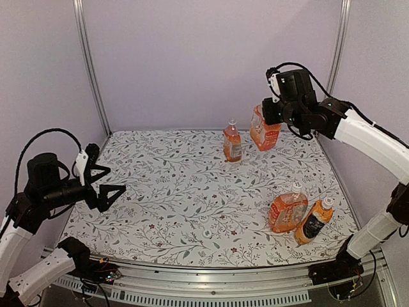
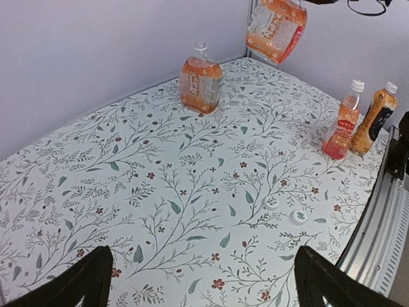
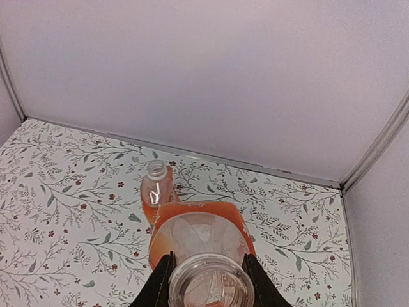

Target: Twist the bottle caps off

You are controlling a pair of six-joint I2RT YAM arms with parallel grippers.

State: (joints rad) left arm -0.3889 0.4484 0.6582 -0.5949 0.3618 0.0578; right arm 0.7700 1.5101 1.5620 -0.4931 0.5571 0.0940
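Bottle caps (image 1: 296, 187) top the two near-right bottles (image 1: 287, 211); two loose caps (image 2: 298, 217) lie on the counter (image 1: 160, 192). Right gripper (image 1: 270, 116) is clamped round an uncapped bottle (image 1: 264, 135) held tilted aloft; left gripper (image 1: 114, 180) hangs wide open, empty.

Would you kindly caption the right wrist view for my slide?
Right gripper grips an uncapped orange bottle by the neck; a second uncapped bottle stands behind on the table.

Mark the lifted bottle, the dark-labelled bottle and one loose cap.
lifted bottle (image 1: 264, 135): top external view, label.
dark-labelled bottle (image 1: 312, 224): top external view, label.
loose cap (image 2: 298, 217): left wrist view, top face.
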